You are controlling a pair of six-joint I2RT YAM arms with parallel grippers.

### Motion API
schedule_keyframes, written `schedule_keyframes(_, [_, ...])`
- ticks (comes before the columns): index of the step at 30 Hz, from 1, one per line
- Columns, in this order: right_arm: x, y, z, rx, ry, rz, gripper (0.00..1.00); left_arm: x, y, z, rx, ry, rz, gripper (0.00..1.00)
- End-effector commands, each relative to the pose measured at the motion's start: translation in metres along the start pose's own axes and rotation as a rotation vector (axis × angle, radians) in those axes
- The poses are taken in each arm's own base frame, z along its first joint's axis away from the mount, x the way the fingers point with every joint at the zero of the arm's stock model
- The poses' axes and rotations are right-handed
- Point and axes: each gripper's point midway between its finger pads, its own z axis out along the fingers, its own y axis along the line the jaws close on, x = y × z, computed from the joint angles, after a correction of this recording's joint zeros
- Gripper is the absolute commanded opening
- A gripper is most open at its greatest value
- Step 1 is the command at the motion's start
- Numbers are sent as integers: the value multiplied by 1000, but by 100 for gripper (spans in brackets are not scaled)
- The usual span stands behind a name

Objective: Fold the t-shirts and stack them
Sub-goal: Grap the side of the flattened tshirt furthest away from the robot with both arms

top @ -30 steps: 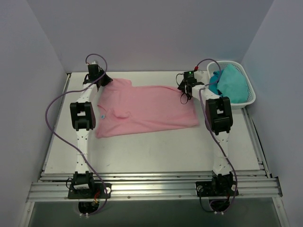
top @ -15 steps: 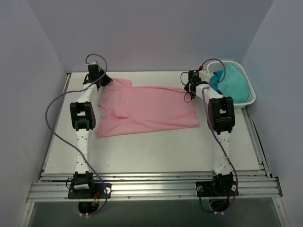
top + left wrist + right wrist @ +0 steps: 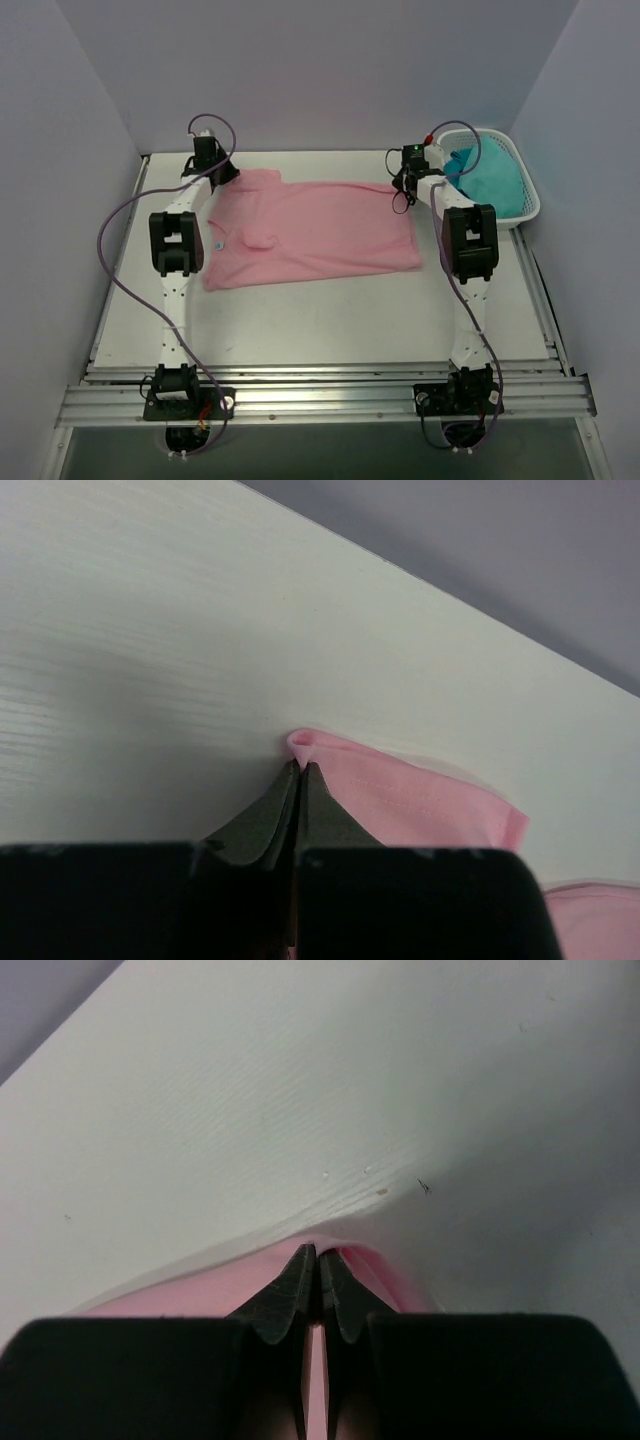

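- The left gripper (image 3: 300, 768) is shut tight on the far left corner of the t-shirt (image 3: 310, 230). A small fold of pink cloth is pinched between its dark, pointed fingers.
- The right gripper (image 3: 318, 1255) is pressed together on the pink cloth too, at the shirt's far right corner. No gap is seen between its tips.
- Both grippers are held low, right down at the table (image 3: 330, 320).
- The t-shirt is spread on the far half of the table, between the two arms.
- Its long side is laid from left to right. The neck end, marked by a tiny pale blue label (image 3: 217, 246), is pointed left. The bottom edge is pointed right.
- The cloth is soft and plain pink. It is mostly flat, with a small wrinkle near the neck. A sewn line is seen along its edge in the left wrist view.
- The table is white and smooth, with fine lines in it.
- A white plastic basket (image 3: 530, 205) full of holes is set at the far right, near the right gripper. Teal cloth (image 3: 495, 175) is piled inside it.
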Motion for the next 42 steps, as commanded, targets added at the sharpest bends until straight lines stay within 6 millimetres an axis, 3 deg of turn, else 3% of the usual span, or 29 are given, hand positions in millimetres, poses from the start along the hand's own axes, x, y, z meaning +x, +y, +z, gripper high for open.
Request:
schedule_keyframes(1, [-39,22,-17,-61,-66,8,0,-47,-18,-32,-9,-77,67,2])
schedule_keyframes(8, [-50,29,-27,-83,-73,10,0,-65,-23,-52,-20,-97,144,2])
schedule_keyframes(18, [-52,26,-51,-92,-74,7,0,-70,-32,-90,-37,-113,227,2])
schedule_keyframes(24, [-52,19,-70,-89,-77,10,0,-52,-26,-114,-91,-102,290,2])
schedule_keyframes(26, [-55,19,-80,-96,-84,13,0,-55,-32,-127,-85,-119,301,2])
schedule_keyframes(27, [-54,17,-83,-95,-83,14,0,-42,-24,-129,-101,-95,302,2])
schedule_keyframes(29, [-51,11,-91,-90,-81,15,0,-45,-30,-144,-94,-118,310,2])
schedule_keyframes(30, [-48,10,-94,-89,-77,15,0,-31,-21,-147,-110,-90,316,2])
schedule_keyframes(31, [-48,7,-97,-87,-76,15,0,-37,-27,-159,-109,-112,321,2])
schedule_keyframes(42, [-28,-16,-135,-68,-60,-5,0,-8,-47,-228,-188,-141,442,2])
